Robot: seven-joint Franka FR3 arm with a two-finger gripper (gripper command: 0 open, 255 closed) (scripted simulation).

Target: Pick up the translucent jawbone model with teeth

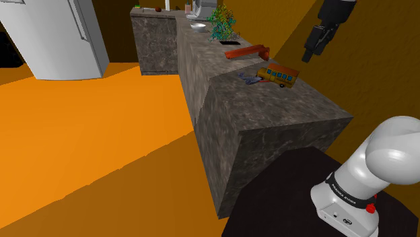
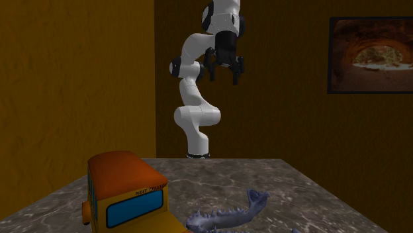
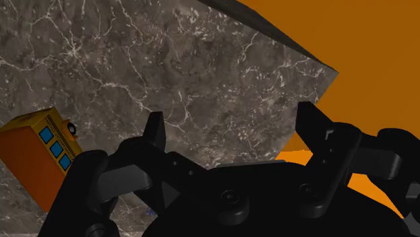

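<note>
on the marbled counter (image 1: 269,114), the bluish jawbone model (image 1: 250,79) lies just beside the toy bus (image 1: 279,74), at its 9 o'clock in the shoulder view. your gripper (image 1: 315,46) hangs well above, fingers apart; descend off-line and you may knock or grab the bus.

A yellow toy bus (image 1: 278,75) sits on the dark marbled worktop (image 1: 269,114), right of centre in the shoulder view. Above it in the frame are a red angled bar (image 1: 248,51), a wiry green plant (image 1: 222,23) and a pale bowl (image 1: 198,27). A white fridge (image 1: 57,37) stands upper left.
</note>
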